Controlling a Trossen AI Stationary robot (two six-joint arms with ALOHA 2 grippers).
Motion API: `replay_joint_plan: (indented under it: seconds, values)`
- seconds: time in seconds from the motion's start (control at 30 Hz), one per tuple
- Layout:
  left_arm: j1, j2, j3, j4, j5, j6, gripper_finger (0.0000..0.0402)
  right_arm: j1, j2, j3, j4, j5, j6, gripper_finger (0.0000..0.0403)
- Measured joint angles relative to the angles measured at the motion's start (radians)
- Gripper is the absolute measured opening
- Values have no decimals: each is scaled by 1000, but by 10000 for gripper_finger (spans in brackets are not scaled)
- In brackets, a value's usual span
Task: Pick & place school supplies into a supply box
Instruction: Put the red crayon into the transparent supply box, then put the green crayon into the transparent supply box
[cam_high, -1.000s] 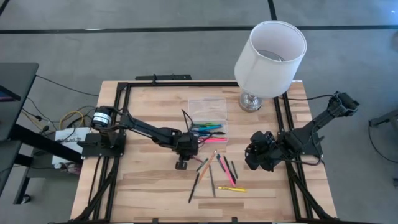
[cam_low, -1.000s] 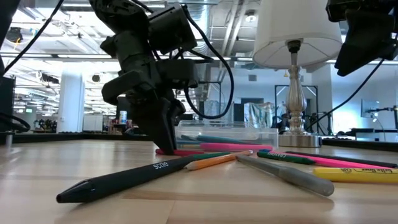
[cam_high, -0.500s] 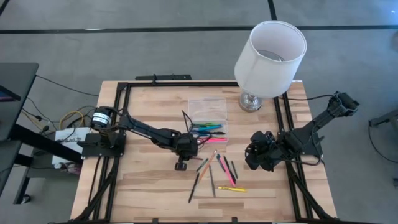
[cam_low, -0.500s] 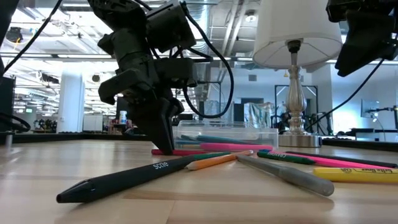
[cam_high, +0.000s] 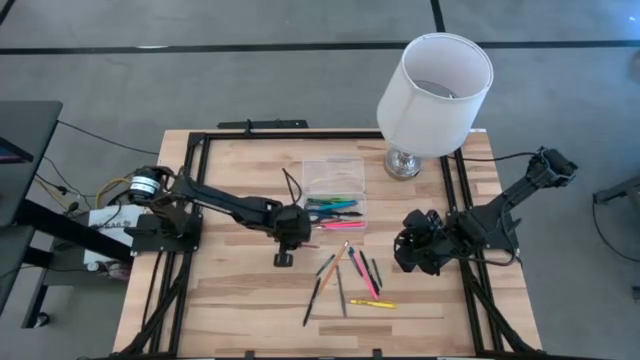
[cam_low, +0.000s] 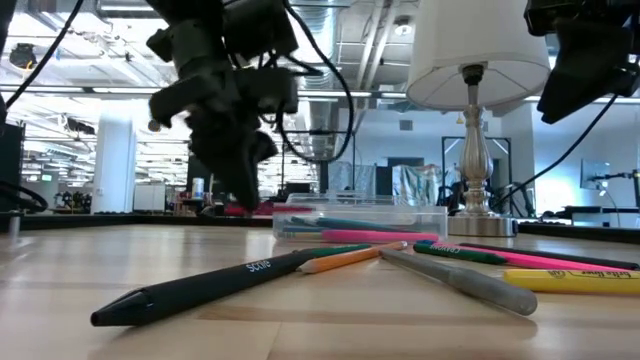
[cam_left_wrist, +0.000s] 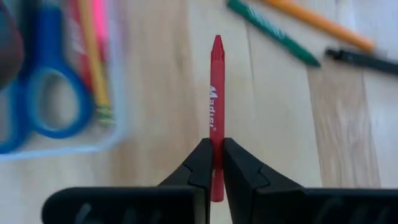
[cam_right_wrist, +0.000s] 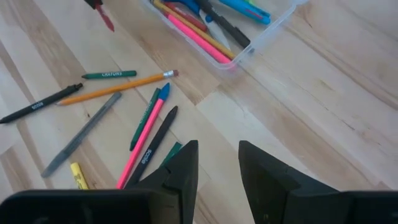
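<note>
- Where the high view looks down, the left claw sits just beside the supply box; the right claw waits apart, over the bench.
- Low view: loose pens lie on the bench.
- Left wrist view: fingers clamp a red crayon.
- Right wrist view: its claw stands parted, holding nothing.
</note>
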Motion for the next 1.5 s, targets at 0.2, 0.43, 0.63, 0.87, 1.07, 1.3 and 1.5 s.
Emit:
replay_joint_plan:
  seconds: [0.2,0.43,0.63,0.87,1.07,1.3,1.5]
  values:
    - [66,-39,3,82,-76,1,15,0,0,0,1,16,0,108]
    - [182,10,4,198,-129,103,15,0,0,0,6,53,5,108]
    - [244,20,5,208,-138,160,15,0,0,0,20,53,8,108]
    - [264,20,5,216,-144,242,23,0,0,0,26,53,9,108]
    - [263,20,5,239,-120,276,55,0,0,0,27,54,9,108]
    - [263,18,5,241,-144,234,86,0,0,0,36,56,52,108]
    - [251,-9,6,227,-21,94,85,-1,15,1,66,-62,185,108]
